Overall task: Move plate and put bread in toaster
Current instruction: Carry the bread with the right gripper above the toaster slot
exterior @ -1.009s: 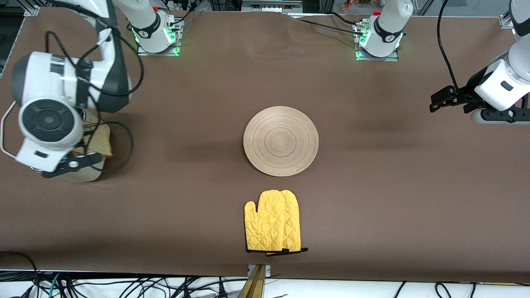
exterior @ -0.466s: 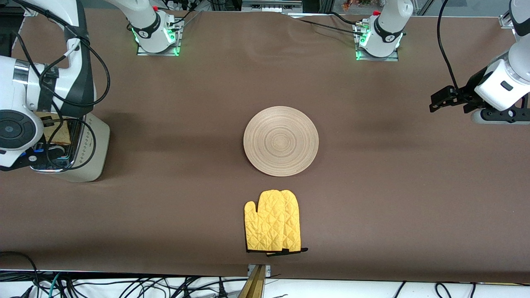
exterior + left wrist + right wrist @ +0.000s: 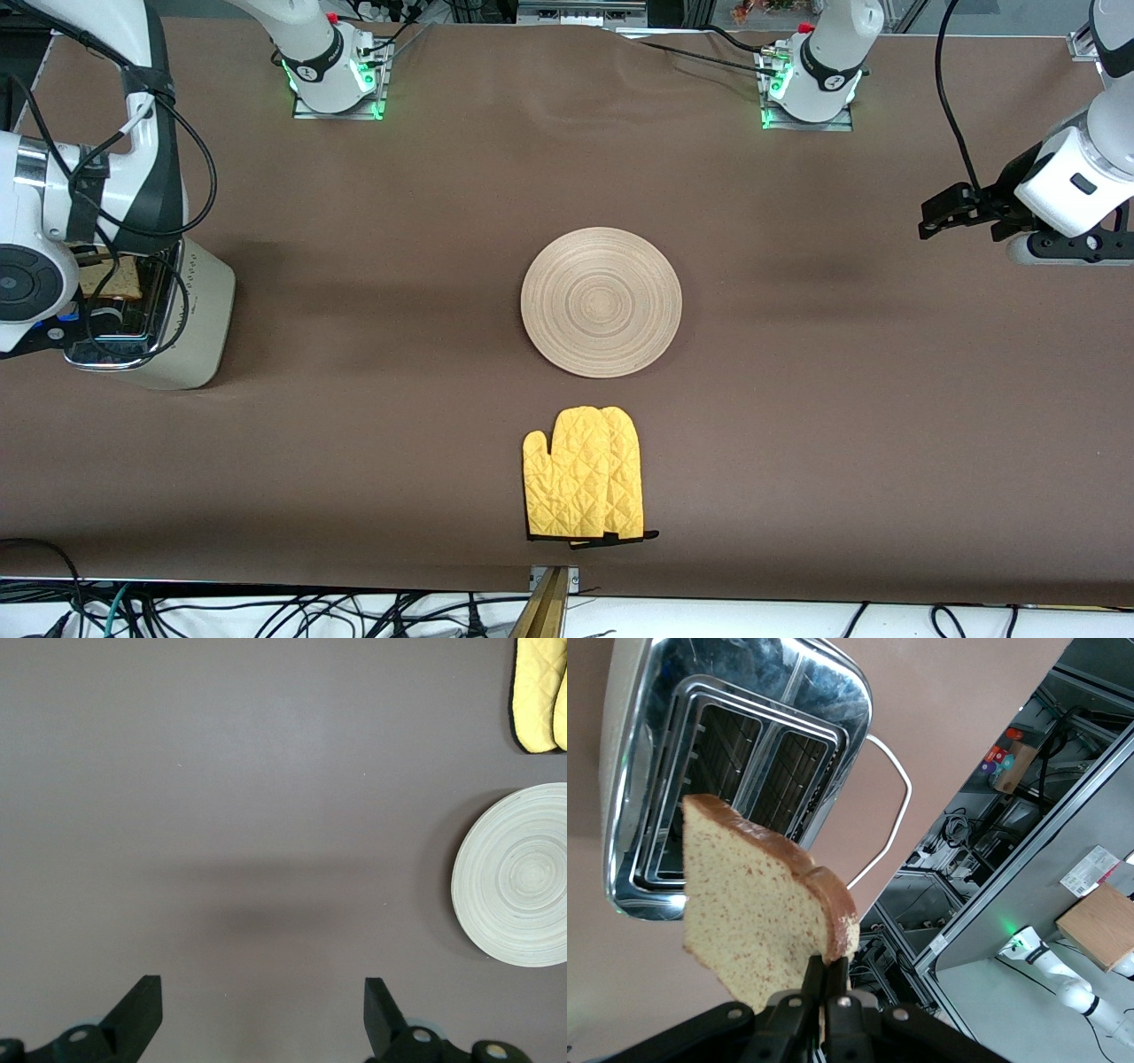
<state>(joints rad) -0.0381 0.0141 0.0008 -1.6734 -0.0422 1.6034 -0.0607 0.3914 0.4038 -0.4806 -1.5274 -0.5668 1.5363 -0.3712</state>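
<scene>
Right wrist view: right gripper (image 3: 827,992) pinches the bread (image 3: 757,912) upright over the toaster (image 3: 177,310), its 2 slots just below. Left gripper (image 3: 261,1010), fingers spread and empty, waits.

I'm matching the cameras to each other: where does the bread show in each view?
Front view: the bread hangs over the toaster, mostly hidden by the right arm.
Left wrist view: not in it.
Right wrist view: the bread is pinched edge-on in the right gripper.
Shared landmark: the toaster's chrome top.

Brown cloth covers my desk (image 3: 399,443); black cables (image 3: 266,616) tangle along its near edge; green lights (image 3: 376,89) at the bases.
</scene>
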